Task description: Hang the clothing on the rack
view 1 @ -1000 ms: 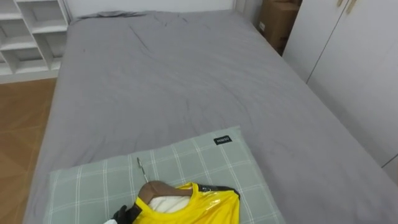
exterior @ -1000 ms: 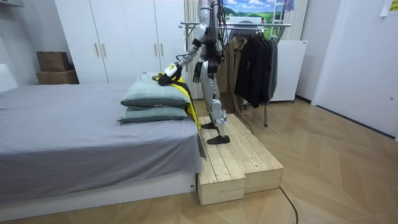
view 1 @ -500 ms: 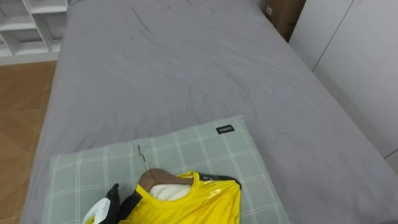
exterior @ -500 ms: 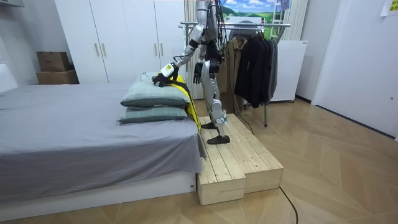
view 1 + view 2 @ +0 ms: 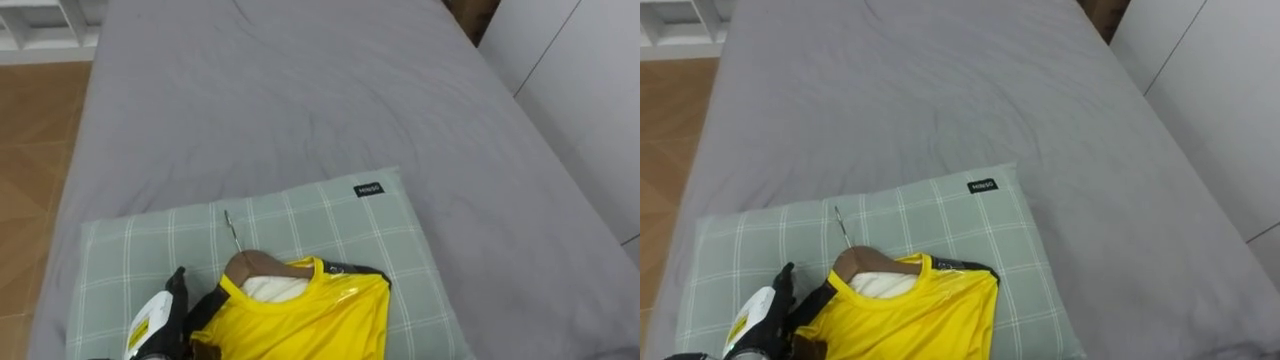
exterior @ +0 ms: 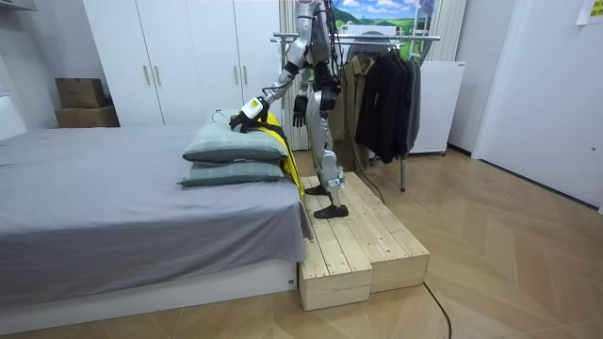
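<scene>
A yellow shirt [image 5: 300,325] on a brown wooden hanger [image 5: 255,265] lies on the top green checked pillow [image 5: 330,215] at the foot of the grey bed [image 5: 300,100]. The hanger's metal hook [image 5: 231,228] points up the pillow. My left hand [image 5: 158,322] comes in from the lower left, its fingers straight against the shirt's left shoulder and the thumb raised. In the room view I stand on a wooden platform [image 6: 363,245] beside the bed, left hand [image 6: 247,110] stretched onto the pillows, right hand [image 6: 299,111] hanging relaxed at my side.
Behind me stands a clothes rack [image 6: 377,38] with dark garments [image 6: 386,94] hanging on it. White wardrobes [image 6: 179,56] and cardboard boxes [image 6: 80,99] line the far wall. Wooden floor runs along the bed's left side [image 5: 30,150].
My left hand has come forward into the eye view, up to the shirt's left shoulder. The head camera has tipped down a little. The shirt and hanger lie as before.
</scene>
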{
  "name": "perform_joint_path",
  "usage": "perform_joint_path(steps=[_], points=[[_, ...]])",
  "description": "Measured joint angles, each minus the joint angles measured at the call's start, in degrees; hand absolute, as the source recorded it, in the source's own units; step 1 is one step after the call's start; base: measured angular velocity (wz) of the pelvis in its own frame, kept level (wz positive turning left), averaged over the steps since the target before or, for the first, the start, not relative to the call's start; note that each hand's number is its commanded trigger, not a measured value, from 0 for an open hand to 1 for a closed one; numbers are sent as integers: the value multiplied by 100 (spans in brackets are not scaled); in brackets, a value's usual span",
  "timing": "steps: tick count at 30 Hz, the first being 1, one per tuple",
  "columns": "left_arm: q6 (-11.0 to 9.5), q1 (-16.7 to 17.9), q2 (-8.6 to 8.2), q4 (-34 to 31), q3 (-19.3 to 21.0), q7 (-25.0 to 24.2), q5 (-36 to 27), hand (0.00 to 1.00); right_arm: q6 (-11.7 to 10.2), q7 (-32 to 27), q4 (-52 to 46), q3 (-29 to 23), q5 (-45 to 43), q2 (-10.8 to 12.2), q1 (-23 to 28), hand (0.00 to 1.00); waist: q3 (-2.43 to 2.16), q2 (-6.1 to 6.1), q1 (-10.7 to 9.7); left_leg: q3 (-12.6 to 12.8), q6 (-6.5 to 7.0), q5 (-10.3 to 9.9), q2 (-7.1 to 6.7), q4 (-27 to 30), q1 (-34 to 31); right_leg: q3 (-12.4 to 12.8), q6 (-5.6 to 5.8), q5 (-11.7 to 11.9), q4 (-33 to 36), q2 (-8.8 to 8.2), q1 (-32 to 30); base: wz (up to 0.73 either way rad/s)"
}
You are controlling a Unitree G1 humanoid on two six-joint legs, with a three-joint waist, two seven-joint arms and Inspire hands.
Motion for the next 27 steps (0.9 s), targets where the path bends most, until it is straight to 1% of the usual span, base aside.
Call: perform_joint_path(steps=[9, 11, 16, 21, 24, 27], points=[[-5, -17, 3, 17, 1, -1, -6, 0, 3, 12, -1, 43, -2, 1, -6, 0, 2, -4, 3, 1, 1, 1, -2, 52, -47, -1, -2, 1, -1, -2, -16, 1], [-31, -27, 4, 23, -2, -2, -59, 0, 59, 19, 1, 42, -11, 1, -37, 0, 3, -5, -9, -18, 1, 1, -1, 73, -71, -26, -8, 6, 0, -6, -27, 5], [-41, -29, 3, 26, -4, -13, -179, 0, 115, 34, 4, 43, -18, 4, -69, 0, 3, -5, -8, -18, 1, 1, -1, 73, -76, -30, -11, 8, 0, -6, -28, 0], [-58, -40, 3, 95, -19, -54, -235, 0, 120, 63, 3, 47, -13, 4, -75, 0, 3, -5, -8, -18, 1, 1, 0, 76, -69, -37, -12, 9, 4, -9, -18, 0], [-55, -50, 3, 109, -19, -107, -234, 0, 121, 62, 3, 47, -17, 4, -78, 0, 3, -5, -9, -18, 1, 1, -1, 76, -69, -41, -12, 9, 9, -12, -18, 0], [-44, -56, 4, 110, -19, -276, -223, 0, 120, 71, -4, 47, -125, 12, -92, 0, 4, -5, -1, -9, 1, 4, -2, 72, -71, -32, -12, 9, 11, -12, -22, 0]])
